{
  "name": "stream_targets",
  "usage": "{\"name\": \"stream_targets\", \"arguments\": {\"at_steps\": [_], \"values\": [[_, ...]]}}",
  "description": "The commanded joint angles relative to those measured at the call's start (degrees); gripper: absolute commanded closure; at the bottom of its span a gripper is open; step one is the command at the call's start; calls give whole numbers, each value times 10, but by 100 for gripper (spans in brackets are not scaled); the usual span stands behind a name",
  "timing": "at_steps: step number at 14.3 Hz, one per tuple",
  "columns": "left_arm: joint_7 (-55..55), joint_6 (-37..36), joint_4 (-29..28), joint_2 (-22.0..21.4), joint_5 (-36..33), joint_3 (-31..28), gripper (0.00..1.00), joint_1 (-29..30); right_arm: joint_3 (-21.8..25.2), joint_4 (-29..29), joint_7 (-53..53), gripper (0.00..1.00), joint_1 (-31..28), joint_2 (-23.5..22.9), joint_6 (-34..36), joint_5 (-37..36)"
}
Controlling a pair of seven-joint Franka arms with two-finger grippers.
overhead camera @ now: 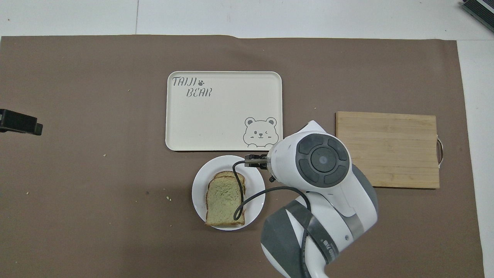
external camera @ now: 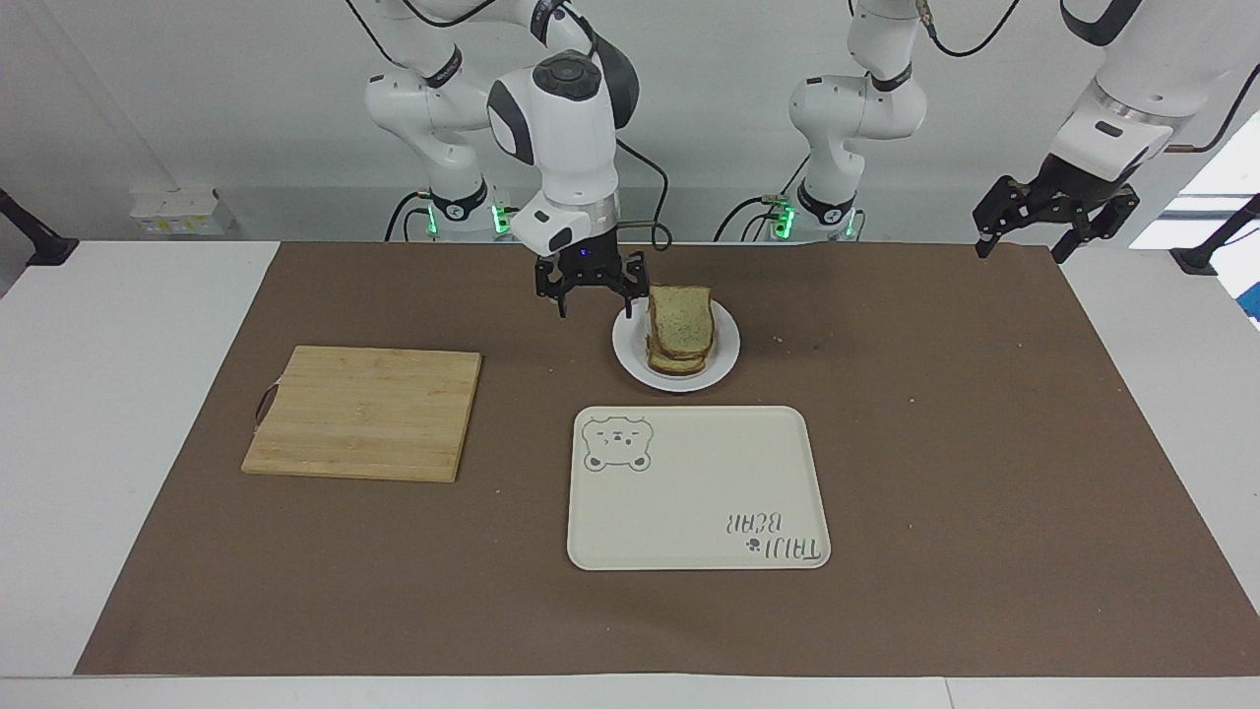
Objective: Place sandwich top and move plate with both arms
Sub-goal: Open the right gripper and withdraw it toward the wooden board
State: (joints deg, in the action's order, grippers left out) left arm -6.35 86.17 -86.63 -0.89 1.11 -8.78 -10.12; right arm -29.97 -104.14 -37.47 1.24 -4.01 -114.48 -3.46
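Your right arm's black two-finger gripper (external camera: 588,288) hangs empty with its fingers spread, well above the brown mat and just beside the small round white plate (external camera: 724,366), on the side of the plate toward the right arm's end of the table. From this gripper the plate rim is the nearest thing, close by but not touching. The sandwich top, a pale speckled slice of bread with a brown crust (external camera: 681,317), lies flat on the stack of bread in the middle of that plate, so that part of the job looks done. Its long axis runs from the robots' side out toward the cream rectangular tray with the bear drawing (external camera: 697,489), which sits just beside the plate, farther from the robots. The right arm is bent high, its wrist pointing straight down, and a black cable loops from it over the plate. Your left arm's black gripper (external camera: 1055,215) waits raised over the mat's edge at the left arm's end of the table, well apart from the plate; its fingers look spread, though that is hard to judge from here. The right gripper is far nearer the plate; the left has the longer reach to the facing rim.
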Motion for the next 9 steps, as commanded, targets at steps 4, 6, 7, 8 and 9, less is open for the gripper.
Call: {"name": "stream_targets", "arguments": {"at_steps": [4, 6, 7, 8, 9], "values": [[-6, -7, 2, -3, -6, -1, 0, 0, 28, 40, 14, 0, -9, 45, 58, 2], [-6, -7, 2, -3, -6, -1, 0, 0, 41, 86, 14, 0, -10, 44, 112, 3], [-6, -7, 2, -3, -6, -1, 0, 0, 51, 103, 15, 0, -10, 44, 131, 3], [-6, -7, 2, -3, -5, -1, 0, 0, 60, 118, 15, 0, -10, 44, 150, 3], [-6, -7, 2, -3, -6, -1, 0, 0, 68, 133, 15, 0, -10, 45, 164, 4]]}}
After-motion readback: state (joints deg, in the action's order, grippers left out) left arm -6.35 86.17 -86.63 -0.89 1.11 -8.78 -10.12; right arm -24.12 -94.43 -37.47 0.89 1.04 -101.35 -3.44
